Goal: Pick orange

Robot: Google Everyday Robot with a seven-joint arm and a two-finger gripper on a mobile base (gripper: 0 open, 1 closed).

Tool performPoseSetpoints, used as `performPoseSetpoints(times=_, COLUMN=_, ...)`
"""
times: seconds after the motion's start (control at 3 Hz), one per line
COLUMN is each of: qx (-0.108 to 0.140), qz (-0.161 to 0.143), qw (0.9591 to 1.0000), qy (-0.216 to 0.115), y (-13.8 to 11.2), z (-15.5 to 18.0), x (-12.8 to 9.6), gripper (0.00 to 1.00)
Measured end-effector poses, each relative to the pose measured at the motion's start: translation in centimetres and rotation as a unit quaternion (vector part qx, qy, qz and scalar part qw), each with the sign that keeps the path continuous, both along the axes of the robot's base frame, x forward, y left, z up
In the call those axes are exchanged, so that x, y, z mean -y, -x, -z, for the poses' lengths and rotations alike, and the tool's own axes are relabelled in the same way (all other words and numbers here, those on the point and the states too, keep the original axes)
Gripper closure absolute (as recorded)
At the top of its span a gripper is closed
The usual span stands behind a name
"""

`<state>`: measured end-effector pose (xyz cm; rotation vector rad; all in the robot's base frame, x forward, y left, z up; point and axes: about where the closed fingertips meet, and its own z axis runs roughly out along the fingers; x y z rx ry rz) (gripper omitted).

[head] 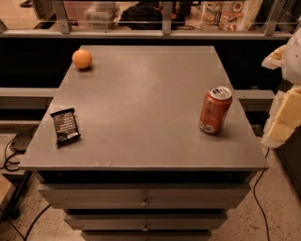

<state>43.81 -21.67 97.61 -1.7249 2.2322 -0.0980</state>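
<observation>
**Orange at the far corner**

We see the orange (pixel 82 59) on the tabletop (pixel 141 94), near its far left corner. A red can (pixel 215 109) stands by the right edge, a dark snack bag (pixel 65 125) by the left. Our pincer (pixel 283 113) is past the right edge; it is open.

A grey cabinet (pixel 141 141) with a flat top fills the middle of the view, and its stacked drawers (pixel 143 195) with small knobs face the camera. Under it lies a speckled floor (pixel 280 207), with a dark cable (pixel 259 202) trailing on the right. Behind runs a grey ledge (pixel 141 34) with metal posts (pixel 167 19), and past it sit a black bag (pixel 143 16) and a printed bag (pixel 228 14). The light is dim and warm. The gripper (pixel 284 120) is at the right edge, beside the cabinet.
</observation>
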Motion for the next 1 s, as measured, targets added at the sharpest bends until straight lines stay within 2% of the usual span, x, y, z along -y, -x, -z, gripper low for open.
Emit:
performPoseSetpoints(times=0.33, qx=0.003, qz=-0.001, qw=1.0000, qy=-0.002, y=0.0, z=-0.1, x=-0.1, gripper=0.00)
performPoseSetpoints(times=0.67, qx=0.020, qz=-0.015, qw=0.9988, qy=-0.042, y=-0.9, z=-0.3, x=-1.3, gripper=0.00)
performPoseSetpoints(times=1.0, qx=0.047, qz=-0.044, qw=0.9932, qy=-0.097, y=-2.8, z=-0.5, x=-4.2, gripper=0.00)
